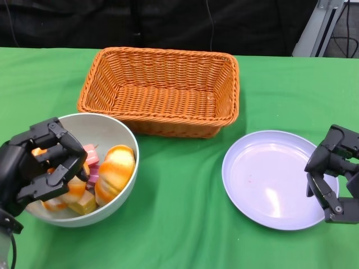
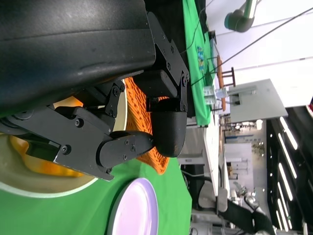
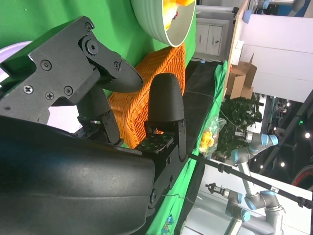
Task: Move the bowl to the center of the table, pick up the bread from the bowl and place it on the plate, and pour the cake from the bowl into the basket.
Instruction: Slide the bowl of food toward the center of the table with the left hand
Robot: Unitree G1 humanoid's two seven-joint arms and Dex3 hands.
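Green table (image 1: 185,224) fills the head view. Wicker basket (image 1: 160,92), orange-brown, sits at the far middle, ahead of both hands and between them; nothing visible inside it. In the right wrist view part of the basket (image 3: 146,98) shows beyond the fingers.

Lavender plate (image 1: 275,179) lies just inboard of the right hand (image 1: 334,174), its near-right rim under or touching that hand's fingers; cannot tell which. Plate surface is bare. Right hand holds nothing, fingers slightly apart and curled downward over the rim.

Pale bowl (image 1: 120,140) stands at the near left, close to the basket's front-left corner but apart from it. Left hand (image 1: 39,165) is at the bowl's left rim, fingers reaching over the edge above the bowl, slightly apart. Left wrist view shows the bowl (image 2: 29,188) rim beside its fingers (image 2: 122,147).

Bread (image 1: 115,171), striped orange and cream, lies in the bowl to the right of the left hand's fingers. Cake pieces (image 1: 81,199), yellow and pink, lie beside the bread, partly hidden under the fingers.
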